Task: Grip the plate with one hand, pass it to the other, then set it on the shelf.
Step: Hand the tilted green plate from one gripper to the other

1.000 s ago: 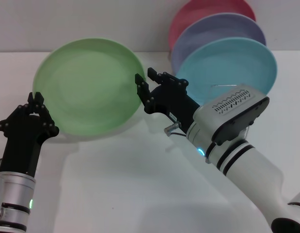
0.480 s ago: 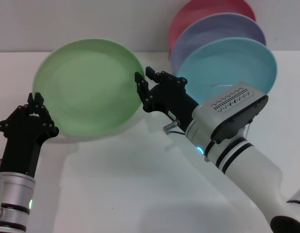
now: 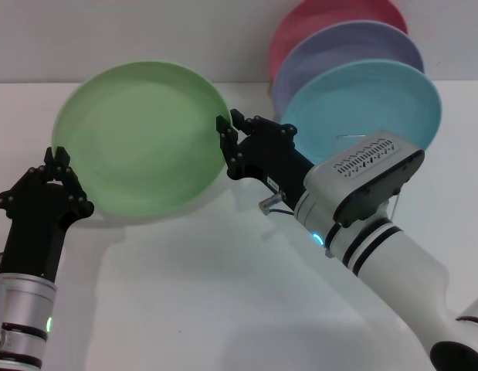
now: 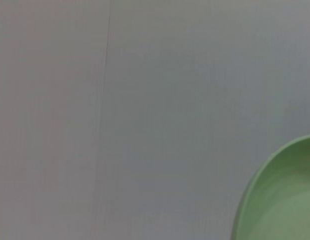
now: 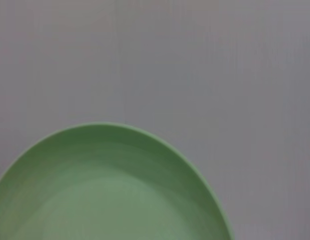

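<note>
The light green plate (image 3: 142, 135) is held up off the table, tilted with its face toward me. My left gripper (image 3: 58, 165) is shut on its lower left rim. My right gripper (image 3: 232, 124) is at the plate's right rim, open, with one finger on either side of the edge and a narrow gap. Part of the plate (image 4: 282, 200) shows in the left wrist view, and the plate (image 5: 109, 190) also fills the lower half of the right wrist view. Of the shelf, only a thin wire (image 3: 354, 137) shows behind my right arm.
Three plates stand on edge at the back right: a turquoise plate (image 3: 393, 97) in front, a lavender plate (image 3: 354, 42) behind it, and a pink-red plate (image 3: 331, 14) at the back. My right forearm (image 3: 362, 201) crosses in front of them. The white table (image 3: 184, 294) lies below.
My right gripper has stayed at the plate's right rim and its fingers have narrowed around the edge. The left gripper and the plate have hardly moved.
</note>
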{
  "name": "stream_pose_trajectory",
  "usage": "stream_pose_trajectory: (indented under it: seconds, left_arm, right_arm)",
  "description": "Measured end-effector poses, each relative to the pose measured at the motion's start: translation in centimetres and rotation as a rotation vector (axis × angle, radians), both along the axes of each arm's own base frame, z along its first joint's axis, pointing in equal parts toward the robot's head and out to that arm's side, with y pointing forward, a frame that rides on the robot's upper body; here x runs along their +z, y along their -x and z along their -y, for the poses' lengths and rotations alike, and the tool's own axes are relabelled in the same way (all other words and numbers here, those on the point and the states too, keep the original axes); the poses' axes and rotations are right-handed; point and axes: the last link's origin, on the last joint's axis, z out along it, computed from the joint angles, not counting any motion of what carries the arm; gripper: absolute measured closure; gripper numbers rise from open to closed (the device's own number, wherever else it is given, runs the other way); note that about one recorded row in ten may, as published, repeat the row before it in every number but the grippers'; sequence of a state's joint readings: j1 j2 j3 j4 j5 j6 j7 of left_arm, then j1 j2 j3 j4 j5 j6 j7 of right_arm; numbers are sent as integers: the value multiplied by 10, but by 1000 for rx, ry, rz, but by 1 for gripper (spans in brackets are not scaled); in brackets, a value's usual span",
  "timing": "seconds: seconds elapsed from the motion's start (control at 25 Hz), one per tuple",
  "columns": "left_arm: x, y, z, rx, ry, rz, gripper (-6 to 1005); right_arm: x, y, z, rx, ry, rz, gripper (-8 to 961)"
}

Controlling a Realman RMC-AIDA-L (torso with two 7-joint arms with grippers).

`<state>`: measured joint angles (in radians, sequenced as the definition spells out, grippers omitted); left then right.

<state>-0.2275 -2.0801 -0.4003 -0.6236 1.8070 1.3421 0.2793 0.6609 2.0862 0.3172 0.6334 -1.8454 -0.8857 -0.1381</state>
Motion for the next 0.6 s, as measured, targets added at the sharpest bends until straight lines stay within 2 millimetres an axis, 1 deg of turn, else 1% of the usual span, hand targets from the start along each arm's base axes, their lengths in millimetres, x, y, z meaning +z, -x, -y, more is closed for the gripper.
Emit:
stream_pose_trajectory:
  seconds: [0.32,0.6]
  left_arm:
    - [-1,-1,0,-4,6,-1,955]
    - [-2,-1,1,-9,9,-2,955]
  right_arm:
    - [-1,-1,0,-4,5,5,784]
    - [-1,-1,0,-4,5,6,790]
